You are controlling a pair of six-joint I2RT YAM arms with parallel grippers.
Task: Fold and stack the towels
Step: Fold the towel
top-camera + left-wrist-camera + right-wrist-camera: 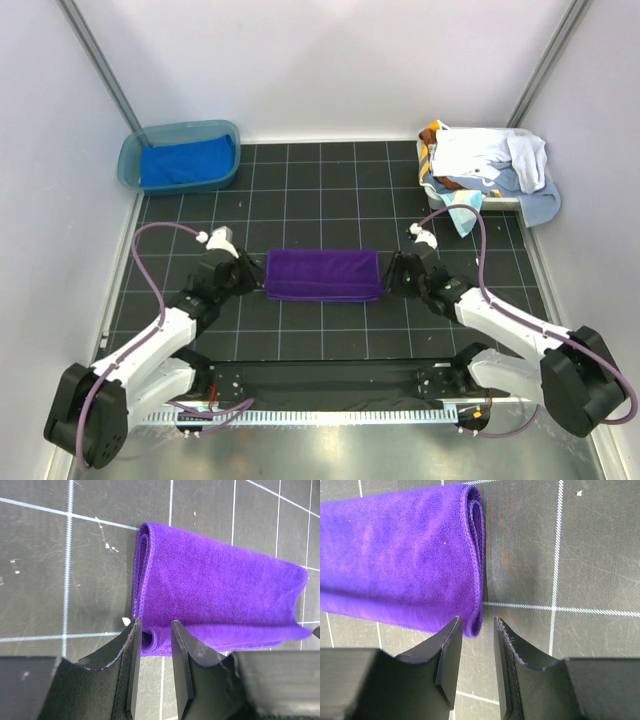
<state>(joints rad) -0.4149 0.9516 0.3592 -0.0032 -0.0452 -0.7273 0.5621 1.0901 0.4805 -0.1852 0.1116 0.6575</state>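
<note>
Carrying all: bench [330,200], black mat with a white grid.
Tub: teal tub [180,128] at the far left corner, with a blue towel [185,162] folded inside it.
Basket: white basket [500,203] at the far right corner. It holds a loose towel pile [490,160] of white, light blue and orange-brown cloth that spills over the rim.
Towel: purple towel [322,274] folded into a long flat strip. It lies mid-bench, crosswise, between the two grippers.
Left: left gripper [152,627] at the strip's left end, near corner. The fingers are parted and the rolled fold edge sits loose in the gap, not pinched, so it is released.
Right: right gripper [476,622] at the strip's right end, near corner. The fingers are parted, the cloth tip is just by one fingertip, and bare mat shows in the gap, so it is released.
</note>
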